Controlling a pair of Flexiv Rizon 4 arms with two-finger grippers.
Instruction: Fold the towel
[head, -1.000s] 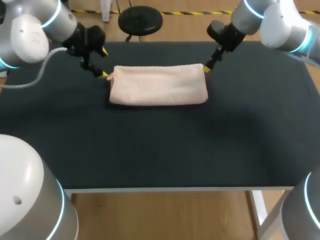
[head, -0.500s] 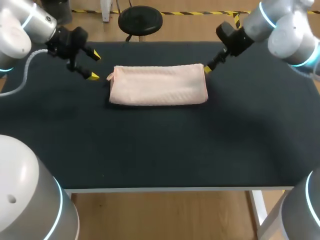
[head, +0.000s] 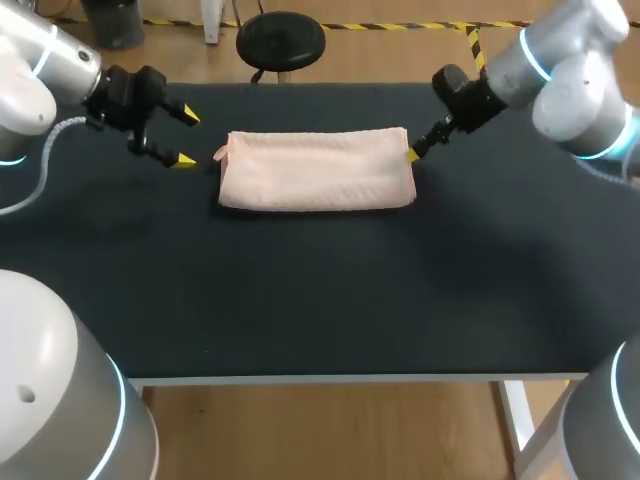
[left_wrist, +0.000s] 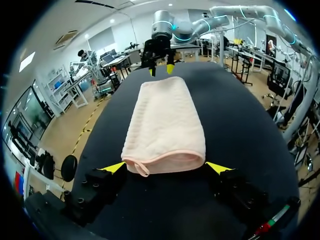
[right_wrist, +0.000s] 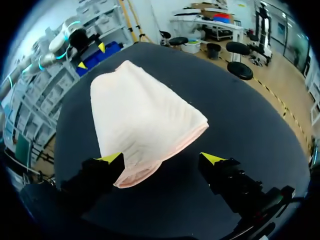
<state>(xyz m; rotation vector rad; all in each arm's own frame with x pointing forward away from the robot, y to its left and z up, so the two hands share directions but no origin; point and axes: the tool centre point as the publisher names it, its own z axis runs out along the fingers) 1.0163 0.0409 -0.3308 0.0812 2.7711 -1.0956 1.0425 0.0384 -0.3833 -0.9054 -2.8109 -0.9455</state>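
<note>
The folded towel (head: 316, 170) lies upper middle on the worktop (head: 300, 300). The left hand (head: 187, 138), spread, sits near its left end; the right hand (head: 411, 154), spread, at its upper-right corner. Another fold likely needs matching corner pinches, lifted evenly.

Towel (head: 316, 170): pale pink, folded into a long flat rectangle, lying crosswise on the far middle of the dark table (head: 320, 290). Layers roughly aligned. A small corner, possibly a loop, protrudes at its left end.
</note>
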